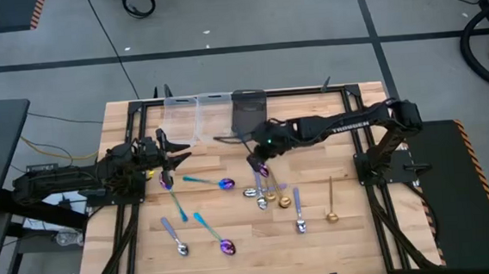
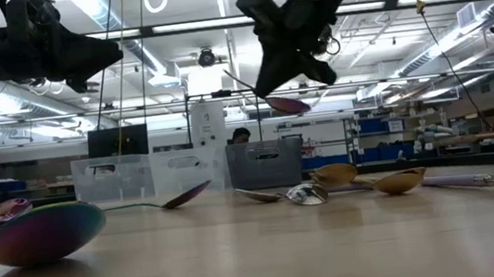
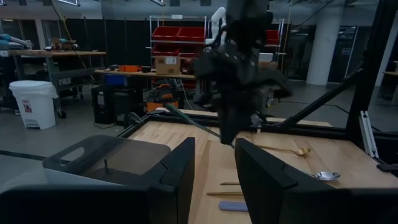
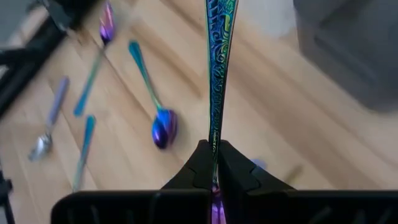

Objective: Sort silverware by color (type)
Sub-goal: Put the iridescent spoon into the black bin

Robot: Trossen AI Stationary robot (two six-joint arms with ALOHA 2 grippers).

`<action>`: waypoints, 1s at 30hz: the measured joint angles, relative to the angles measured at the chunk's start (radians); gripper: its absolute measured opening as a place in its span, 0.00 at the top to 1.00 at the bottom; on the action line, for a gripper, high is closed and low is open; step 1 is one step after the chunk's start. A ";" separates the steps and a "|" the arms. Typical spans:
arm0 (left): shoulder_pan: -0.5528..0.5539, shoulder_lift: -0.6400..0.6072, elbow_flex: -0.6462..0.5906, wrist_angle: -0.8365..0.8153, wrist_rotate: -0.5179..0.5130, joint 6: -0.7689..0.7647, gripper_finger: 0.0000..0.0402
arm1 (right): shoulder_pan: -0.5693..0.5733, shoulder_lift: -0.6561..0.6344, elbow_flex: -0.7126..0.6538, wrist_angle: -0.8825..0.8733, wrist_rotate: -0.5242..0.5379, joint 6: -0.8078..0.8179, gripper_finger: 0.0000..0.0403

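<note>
My right gripper (image 1: 258, 163) hovers over the table's middle, shut on an iridescent spoon (image 2: 286, 105) with a purple bowl and a teal-blue patterned handle (image 4: 221, 56). My left gripper (image 1: 179, 151) waits open above the left part of the table, fingers pointing right, with nothing between them (image 3: 214, 149). Flat on the wood lie other teal-handled spoons (image 1: 206, 182), lilac-handled silver spoons (image 1: 175, 235) and gold spoons (image 1: 330, 202). A small mixed cluster (image 1: 270, 196) lies just nearside of my right gripper. My right gripper pinches the iridescent spoon between its two fingers at the handle's neck (image 4: 215, 148), close to the bowl. The fingers (image 2: 298, 58) come from above and lie across the handle. The spoon is lifted clear and tilted: bowl low, handle end (image 1: 220, 139) reaching toward the far left.
Two clear bins (image 1: 196, 114) and a dark grey bin (image 1: 249, 111) stand in a row at the table's far edge. A black frame (image 1: 363, 159) borders the wooden top. Bare wood shows at the far right and along the near edge.
</note>
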 joint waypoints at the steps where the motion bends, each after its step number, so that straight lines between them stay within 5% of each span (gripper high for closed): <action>1: 0.000 0.000 0.000 0.000 0.000 0.000 0.69 | -0.010 0.000 0.000 0.019 -0.001 -0.002 0.96; 22: 0.000 0.000 0.000 0.001 -0.027 0.003 0.69 | -0.174 0.000 0.000 0.349 -0.080 -0.098 0.95; 30: 0.000 0.000 0.000 0.002 -0.037 0.012 0.69 | -0.218 0.000 0.127 0.262 -0.028 -0.193 0.95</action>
